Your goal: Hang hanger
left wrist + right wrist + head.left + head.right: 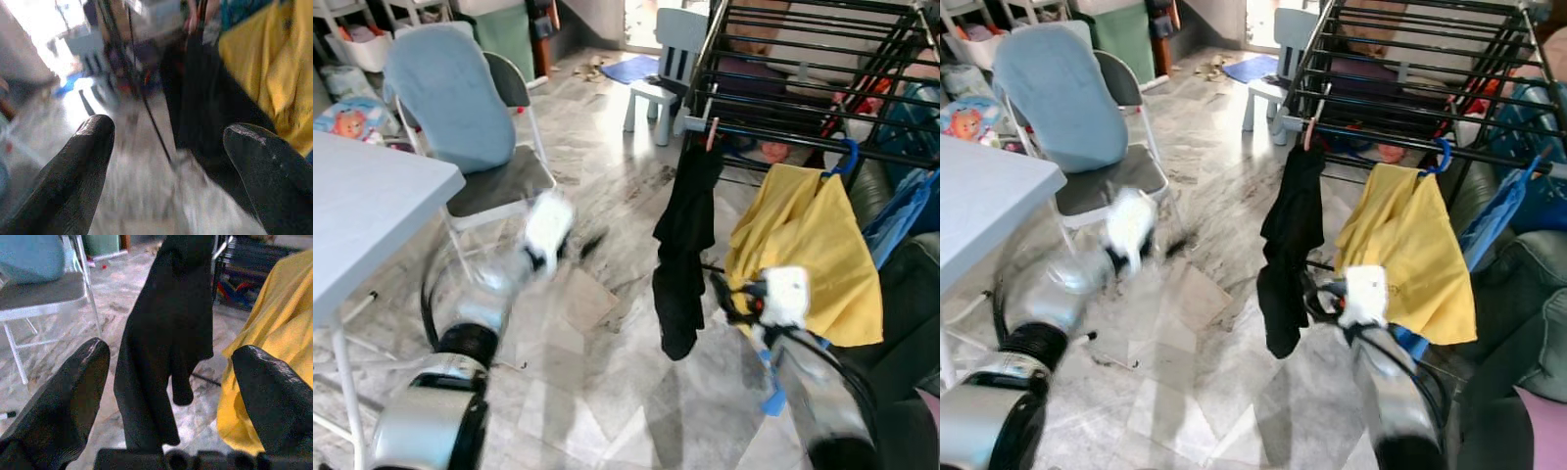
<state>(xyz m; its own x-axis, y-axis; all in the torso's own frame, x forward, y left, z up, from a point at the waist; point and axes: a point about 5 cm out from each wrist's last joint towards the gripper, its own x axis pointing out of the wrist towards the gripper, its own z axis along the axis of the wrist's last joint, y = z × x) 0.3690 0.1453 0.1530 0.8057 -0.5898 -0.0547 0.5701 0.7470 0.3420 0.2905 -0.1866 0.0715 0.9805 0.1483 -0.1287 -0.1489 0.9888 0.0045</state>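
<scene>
With its blue hanger (844, 157) hooked over a rack (803, 59) bar, the yellow shirt (808, 250) hangs clear of the floor beside a black cloth (685, 245). The right gripper (171, 382) and blurred left gripper (168, 147) both gape, holding nothing.

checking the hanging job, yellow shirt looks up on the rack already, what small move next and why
Probably draw the right tool back from the clothes. The yellow shirt already hangs by its blue hanger hook on a bar of the drying rack, and both tools are open and hold nothing. The black garment hangs close in front of the right tool, so back out straight to avoid snagging it.
</scene>
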